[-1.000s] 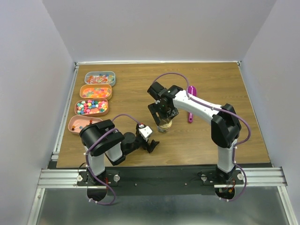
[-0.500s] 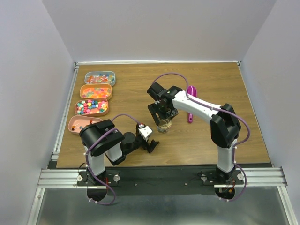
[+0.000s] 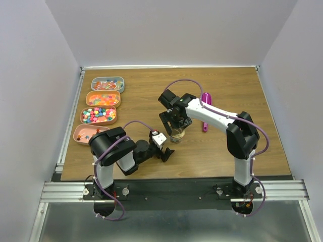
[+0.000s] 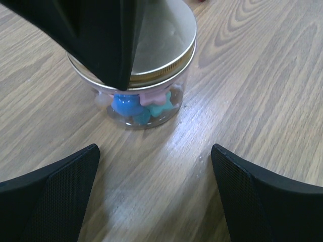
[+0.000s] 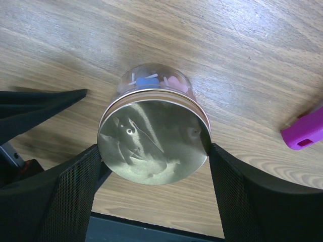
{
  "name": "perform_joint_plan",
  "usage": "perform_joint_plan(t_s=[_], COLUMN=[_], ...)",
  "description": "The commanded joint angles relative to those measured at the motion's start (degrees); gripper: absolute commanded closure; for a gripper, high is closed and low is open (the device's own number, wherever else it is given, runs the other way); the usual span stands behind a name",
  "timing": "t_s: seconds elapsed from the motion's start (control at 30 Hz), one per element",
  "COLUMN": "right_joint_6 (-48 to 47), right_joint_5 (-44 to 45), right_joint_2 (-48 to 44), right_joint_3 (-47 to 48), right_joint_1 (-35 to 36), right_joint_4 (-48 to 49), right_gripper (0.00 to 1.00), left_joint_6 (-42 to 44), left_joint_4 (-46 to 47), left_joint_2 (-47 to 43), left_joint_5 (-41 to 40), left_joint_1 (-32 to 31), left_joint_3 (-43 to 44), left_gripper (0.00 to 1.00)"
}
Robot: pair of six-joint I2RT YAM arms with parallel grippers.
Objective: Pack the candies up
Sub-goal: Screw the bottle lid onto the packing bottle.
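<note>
Left pincer (image 4: 155, 151) has edged, agape, toward the jar (image 4: 151, 107).

The left arm (image 3: 113, 154) folds low at lower centre, its left gripper (image 3: 164, 154) wide open. The right arm (image 3: 222, 118) reaches to mid-frame, its right gripper (image 3: 176, 130) pointing down, fingers set wide apart.

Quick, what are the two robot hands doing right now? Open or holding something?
Left gripper: open, holding nothing.
Right gripper: closed around the jar lid, gripping it.

Bright, even overhead light, soft shadows, dull glare on lid (image 5: 154, 143)
</note>
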Motion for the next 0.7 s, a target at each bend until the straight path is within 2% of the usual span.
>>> perform_joint_plan(t_s=[0.0,0.67], right_joint_6=[1.45,1.98], right_joint_5=[0.78,-1.51], right_joint_2=[2.76,6.10], right_joint_3=[-1.66,-0.78], right_joint_1=[0.70,0.70], right_joint_4=[0.34,-2.04], right_gripper=[0.82,0.82], left_joint_6=[-0.45,2.10], left_joint_4=[37.60,37.69], left_joint_2=[2.36,7.80], left_joint_5=[-0.25,-2.98], left_joint_1=[0.29,0.91], left_joint_3=[0.80,8.62], left_gripper=[0.02,0.02])
